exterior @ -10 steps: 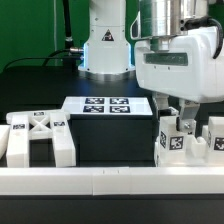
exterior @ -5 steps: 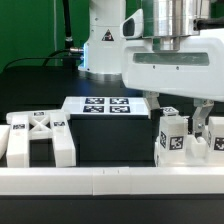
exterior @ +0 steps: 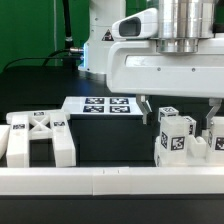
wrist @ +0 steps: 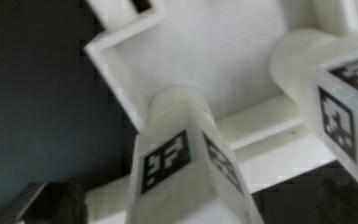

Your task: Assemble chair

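The chair is in loose white tagged parts. An X-ribbed panel (exterior: 38,138) lies at the exterior view's left. At the right, a cluster of upright tagged pieces (exterior: 176,138) stands against the front rail. My gripper (exterior: 179,108) hangs open just above that cluster, one finger to each side and an upright tagged piece between them. In the wrist view two tagged legs (wrist: 179,155) (wrist: 336,85) rise from a white block (wrist: 194,50). The gripper (wrist: 197,205) shows there only as dark fingers (wrist: 43,205) at the picture's edge, apart from the nearer leg.
The marker board (exterior: 100,105) lies on the black table behind the parts. A long plain white rail (exterior: 100,181) runs along the front edge. The arm's base (exterior: 105,50) stands at the back centre.
The jaws have spread wide and let go of the upright tagged piece. The gripper has then turned nearly in place, leaving the piece standing in the right-hand cluster.
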Motion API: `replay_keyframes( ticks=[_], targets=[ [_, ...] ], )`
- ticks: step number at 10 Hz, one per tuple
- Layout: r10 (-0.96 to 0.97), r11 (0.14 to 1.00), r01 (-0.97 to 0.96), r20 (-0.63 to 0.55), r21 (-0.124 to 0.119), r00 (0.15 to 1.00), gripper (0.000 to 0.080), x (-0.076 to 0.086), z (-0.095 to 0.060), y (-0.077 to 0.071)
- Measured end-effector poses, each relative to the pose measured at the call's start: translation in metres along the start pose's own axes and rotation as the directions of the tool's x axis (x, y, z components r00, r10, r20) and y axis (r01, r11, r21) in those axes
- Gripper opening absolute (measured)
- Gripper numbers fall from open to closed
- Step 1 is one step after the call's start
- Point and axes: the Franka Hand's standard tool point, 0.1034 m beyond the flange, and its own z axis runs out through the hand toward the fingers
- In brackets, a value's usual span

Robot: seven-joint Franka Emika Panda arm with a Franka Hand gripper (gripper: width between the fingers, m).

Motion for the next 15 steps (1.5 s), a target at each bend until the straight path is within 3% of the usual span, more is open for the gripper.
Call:
replay_keyframes(
  ticks=[4, 7, 9, 12, 15],
  targets=[
    [-0.298, 0.954, 0.298, 0.0, -0.01, 0.954, 0.0648, 0.0008, 0.0009, 0.0028],
    [-0.385, 0.923, 0.385, 0.002, -0.02, 0.923, 0.0626, 0.0009, 0.001, 0.0031],
    [-0.384, 0.923, 0.384, 0.002, -0.02, 0.923, 0.0282, 0.0009, 0.0009, 0.0031],
    [-0.278, 0.96, 0.278, -0.001, -0.016, 0.961, 0.0285, 0.0009, 0.0009, 0.0028],
    [0.075, 0.997, -0.075, -0.016, -0.005, 0.997, 0.0285, 0.0007, 0.0007, 0.0009]
  ],
)
